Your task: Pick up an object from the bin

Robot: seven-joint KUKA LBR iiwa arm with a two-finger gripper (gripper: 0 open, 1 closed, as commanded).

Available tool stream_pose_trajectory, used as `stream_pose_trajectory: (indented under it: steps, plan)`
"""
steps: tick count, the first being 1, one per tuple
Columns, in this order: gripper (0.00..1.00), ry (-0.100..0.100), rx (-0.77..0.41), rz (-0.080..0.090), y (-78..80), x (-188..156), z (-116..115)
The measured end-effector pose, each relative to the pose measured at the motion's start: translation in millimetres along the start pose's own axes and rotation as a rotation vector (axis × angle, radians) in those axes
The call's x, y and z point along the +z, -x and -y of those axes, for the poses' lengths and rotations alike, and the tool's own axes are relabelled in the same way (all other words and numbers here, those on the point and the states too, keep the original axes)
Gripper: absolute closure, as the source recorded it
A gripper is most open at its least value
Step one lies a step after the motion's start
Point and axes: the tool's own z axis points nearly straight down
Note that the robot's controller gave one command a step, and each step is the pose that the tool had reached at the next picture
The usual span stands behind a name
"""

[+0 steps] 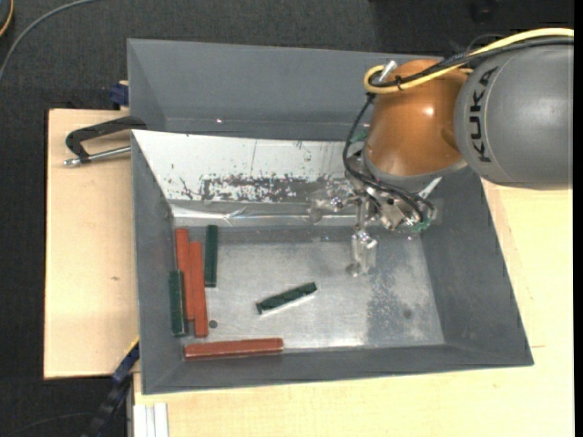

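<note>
My gripper (362, 259) hangs below the orange wrist cover, over the bare floor in the right half of the bin, near the back wall. Nothing shows in it. The closest loose thing is a short dark green stick (286, 298), lying flat and slightly tilted to the gripper's lower left, well apart from it. A long red stick (234, 346) lies along the front wall.
Along the left wall lie two upright red sticks (189, 280) with a dark green stick (210, 255) on their right and another green one (176, 304) on their left. The arm comes in from the upper right.
</note>
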Motion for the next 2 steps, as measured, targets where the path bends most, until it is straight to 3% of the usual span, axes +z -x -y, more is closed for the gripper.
stream_pose_trajectory:
  steps: [1,2]
  plan:
    - [0.0,0.005,-0.053,-0.006,10.6,30,-88]
    - [0.0,0.001,0.137,-0.007,-22.7,51,-118]
